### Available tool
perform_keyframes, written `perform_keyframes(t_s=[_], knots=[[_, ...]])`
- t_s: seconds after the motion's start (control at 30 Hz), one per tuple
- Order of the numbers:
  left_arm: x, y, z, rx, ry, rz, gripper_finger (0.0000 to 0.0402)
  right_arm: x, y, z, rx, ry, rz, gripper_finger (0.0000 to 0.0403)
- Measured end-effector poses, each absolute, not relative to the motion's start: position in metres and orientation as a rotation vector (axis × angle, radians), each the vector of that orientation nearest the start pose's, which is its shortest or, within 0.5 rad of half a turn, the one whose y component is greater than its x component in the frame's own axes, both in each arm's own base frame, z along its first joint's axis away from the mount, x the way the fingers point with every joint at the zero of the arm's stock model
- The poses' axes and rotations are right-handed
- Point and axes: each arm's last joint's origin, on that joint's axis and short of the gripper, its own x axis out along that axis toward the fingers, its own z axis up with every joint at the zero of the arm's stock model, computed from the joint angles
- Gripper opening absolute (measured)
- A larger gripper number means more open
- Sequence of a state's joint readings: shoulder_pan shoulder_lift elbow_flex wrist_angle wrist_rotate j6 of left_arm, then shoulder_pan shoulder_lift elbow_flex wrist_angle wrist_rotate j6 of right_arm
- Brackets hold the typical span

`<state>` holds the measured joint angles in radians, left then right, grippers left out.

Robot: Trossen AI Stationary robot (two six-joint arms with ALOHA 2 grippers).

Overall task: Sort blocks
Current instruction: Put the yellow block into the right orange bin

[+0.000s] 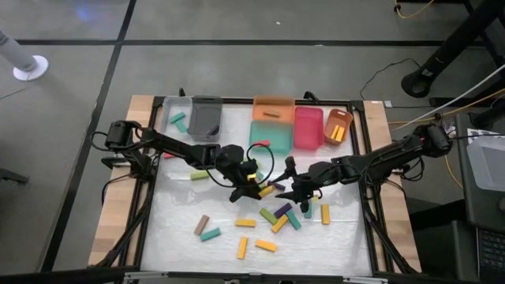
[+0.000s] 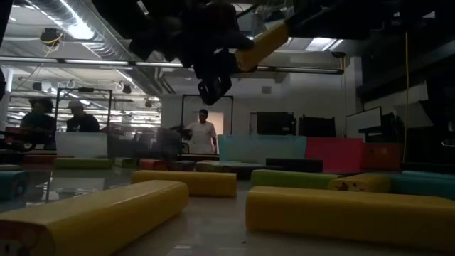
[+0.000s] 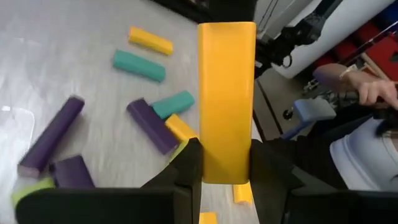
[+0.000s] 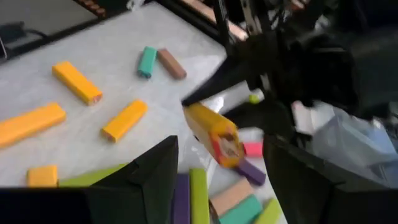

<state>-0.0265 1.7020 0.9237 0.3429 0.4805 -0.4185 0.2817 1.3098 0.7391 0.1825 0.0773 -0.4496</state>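
Several small bars in yellow, teal, purple, olive and brown lie flat on the white table top, most of them near the middle and the near edge point(image 1: 272, 217). My left gripper point(image 1: 246, 188) hangs over the middle of the table, shut on one yellow block point(image 3: 227, 93). In the low view this yellow block point(image 2: 264, 41) shows high above the table. My right gripper point(image 1: 293, 192) is open just to the right of it, above a cluster of purple and olive bars point(image 4: 186, 193), touching nothing. Two teal bars lie in a clear bin near the far left corner. My left gripper pinches the yellow block's end point(image 3: 225, 171) between its two fingers point(image 3: 189, 165), which press on its two narrow sides. The rest of the block sticks out beyond the fingertips in line with them. It is lifted clear of the table and tilted.
Along the far edge stand plastic bins: clear, grey point(image 1: 205, 118), orange point(image 1: 273, 106), teal point(image 1: 270, 136), pink point(image 1: 308, 128) and a small orange one point(image 1: 338, 126). A raised frame borders the table. People show in the room beyond, and a hand point(image 3: 367, 90) at the table's side.
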Motion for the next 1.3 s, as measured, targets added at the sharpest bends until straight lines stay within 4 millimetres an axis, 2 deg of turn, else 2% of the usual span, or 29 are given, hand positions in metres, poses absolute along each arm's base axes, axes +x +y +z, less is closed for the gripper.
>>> perform_keyframes(t_s=[0.23, 0.33, 0.77, 0.9, 1.07, 1.3], knots=[[0.357, -0.023, 0.200, -0.494, 0.488, -0.412, 0.0081, 0.280, 0.079, 0.234, -0.508, 0.294, 0.287, 0.0233], [0.357, -0.023, 0.200, -0.493, 0.485, -0.414, 0.0081, 0.283, 0.080, 0.229, -0.509, 0.301, 0.289, 0.0221], [0.356, -0.024, 0.200, -0.501, 0.497, -0.431, 0.0096, 0.283, 0.081, 0.227, -0.511, 0.296, 0.333, 0.0061], [0.357, -0.024, 0.200, -0.500, 0.494, -0.431, 0.0099, 0.283, 0.081, 0.227, -0.510, 0.297, 0.331, 0.0060], [0.357, -0.022, 0.200, -0.445, 0.473, -0.409, 0.0138, 0.280, 0.079, 0.231, -0.488, 0.312, 0.308, 0.0069], [0.358, -0.010, 0.199, -0.374, 0.453, -0.313, 0.0192, 0.257, 0.070, 0.244, -0.484, 0.415, 0.209, 0.0058]])
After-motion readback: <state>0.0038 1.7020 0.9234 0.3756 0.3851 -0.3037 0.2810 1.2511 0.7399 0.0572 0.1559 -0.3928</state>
